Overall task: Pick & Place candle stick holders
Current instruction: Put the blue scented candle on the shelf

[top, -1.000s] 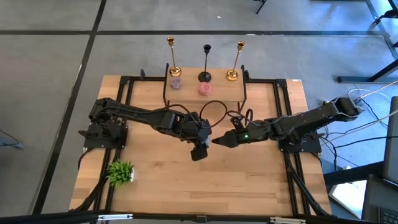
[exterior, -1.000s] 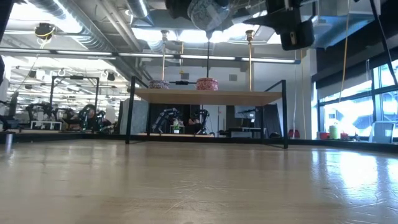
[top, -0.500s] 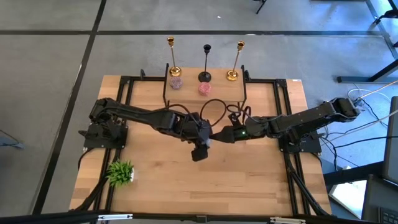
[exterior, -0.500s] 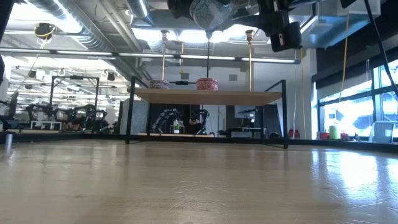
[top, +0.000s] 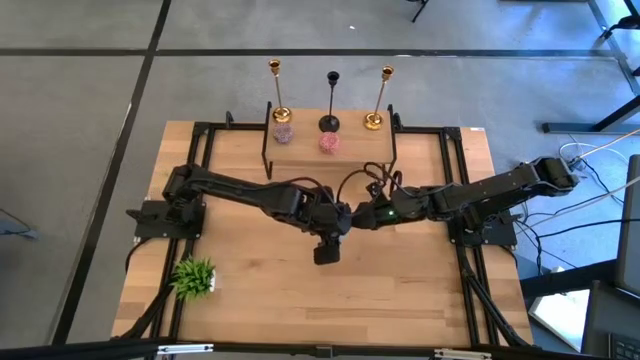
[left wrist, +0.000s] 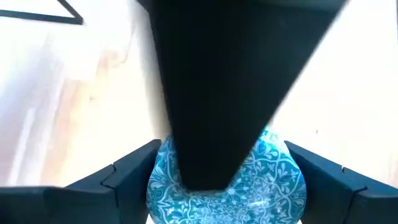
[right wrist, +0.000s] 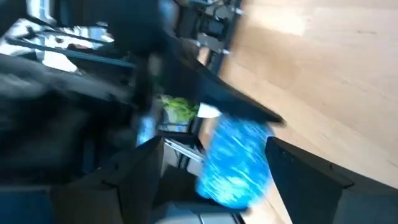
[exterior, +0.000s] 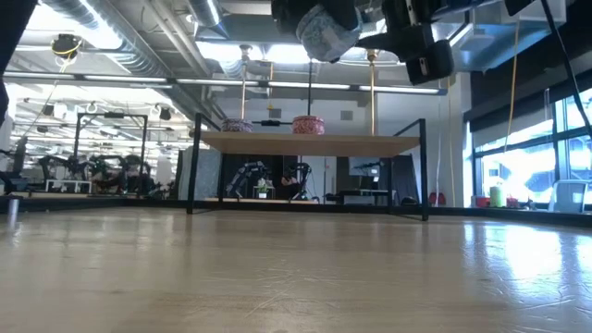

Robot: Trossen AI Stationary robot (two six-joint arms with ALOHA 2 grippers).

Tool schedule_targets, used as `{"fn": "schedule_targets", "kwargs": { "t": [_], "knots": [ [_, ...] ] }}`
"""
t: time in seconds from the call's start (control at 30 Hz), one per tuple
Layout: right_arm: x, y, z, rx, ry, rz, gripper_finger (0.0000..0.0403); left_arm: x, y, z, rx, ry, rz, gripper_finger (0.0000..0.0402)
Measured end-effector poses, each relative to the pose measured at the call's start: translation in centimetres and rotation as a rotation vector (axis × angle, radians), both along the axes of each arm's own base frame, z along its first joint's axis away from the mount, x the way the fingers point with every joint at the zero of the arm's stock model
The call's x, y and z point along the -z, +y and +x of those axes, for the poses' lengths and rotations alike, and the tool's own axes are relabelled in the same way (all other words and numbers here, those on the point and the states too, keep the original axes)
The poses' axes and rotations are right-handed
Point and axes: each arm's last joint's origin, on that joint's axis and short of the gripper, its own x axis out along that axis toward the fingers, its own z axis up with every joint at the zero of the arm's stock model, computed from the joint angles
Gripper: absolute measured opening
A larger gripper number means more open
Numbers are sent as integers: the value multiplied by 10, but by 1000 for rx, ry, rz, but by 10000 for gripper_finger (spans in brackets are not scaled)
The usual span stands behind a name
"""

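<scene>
Three candle stick holders stand by their round bases on a raised wooden shelf at the table's far edge: gold, black, gold. No gripper touches them. My left gripper hangs above the table's middle, shut on a small round blue-patterned jar, which also shows in the low view. My right gripper meets it from the right, open, with its fingers on either side of the jar. My left gripper pinches the jar's rounded sides between its two fingers, pointing down at the table. The jar is lifted well clear of the table. My right gripper has one dark finger lying across the jar; I cannot tell whether it touches it.
Two small pink patterned jars sit on the shelf in front of the candlesticks. A small green plant stands near the table's front left corner. The shelf's black frame legs stand on the far half of the table.
My right gripper has hardly moved, and now straddles the jar. My left gripper has shifted a little toward the table's near and right edges with the jar, which stays lifted clear.
</scene>
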Motion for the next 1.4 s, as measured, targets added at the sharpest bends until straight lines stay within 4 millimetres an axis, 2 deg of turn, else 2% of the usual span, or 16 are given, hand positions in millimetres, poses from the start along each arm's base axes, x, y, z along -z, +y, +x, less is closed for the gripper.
{"fn": "schedule_targets", "kwargs": {
  "t": [0.2,0.87,1.0,1.23,1.4],
  "knots": [
    [1,2,-1,-34,14,11,287,-11,4,-3,-18,-1,34,292],
    [1,1,0,-11,13,3,284,-13,6,2,-13,-45,3,293],
    [1,-1,0,-2,15,7,266,-14,5,2,-10,-49,-2,292],
    [1,-3,0,13,21,22,212,-15,5,5,-6,-80,-8,292],
    [2,-3,0,18,24,21,206,-15,5,5,-14,-88,7,292]
  ]
}}
